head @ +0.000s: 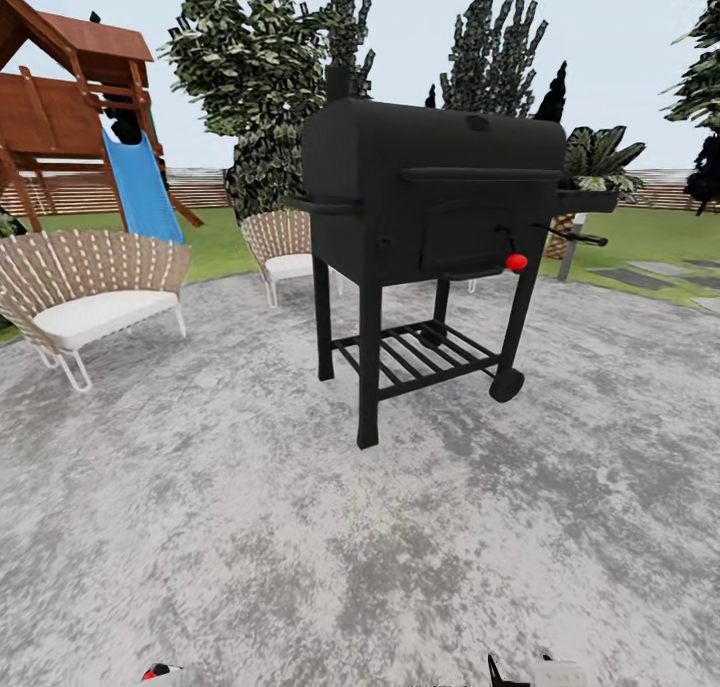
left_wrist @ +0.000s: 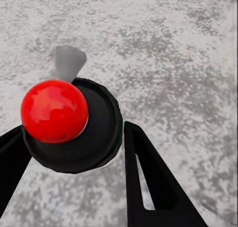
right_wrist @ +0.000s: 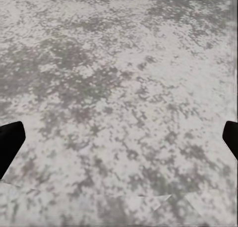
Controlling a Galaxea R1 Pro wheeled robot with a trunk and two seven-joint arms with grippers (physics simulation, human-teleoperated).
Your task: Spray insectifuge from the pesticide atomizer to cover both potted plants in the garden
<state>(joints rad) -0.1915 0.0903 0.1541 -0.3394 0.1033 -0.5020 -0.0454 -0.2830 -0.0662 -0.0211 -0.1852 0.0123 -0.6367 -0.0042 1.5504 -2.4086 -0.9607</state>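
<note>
Gripped in the left claw, the atomizer (right claw released) could hit the grill at twelve o'clock.

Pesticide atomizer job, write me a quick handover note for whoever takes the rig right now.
Left gripper: shut on the pesticide atomizer, red top facing the wrist camera, held over the grey patio.
Right gripper: jaws wide open, nothing between them, patio below.
Ahead in the head view: black grill, two wicker chairs, playset slide.
Done: atomizer picked up.
Left: find both potted plants, one of which is in sight behind the grill, and spray each fully.
</note>
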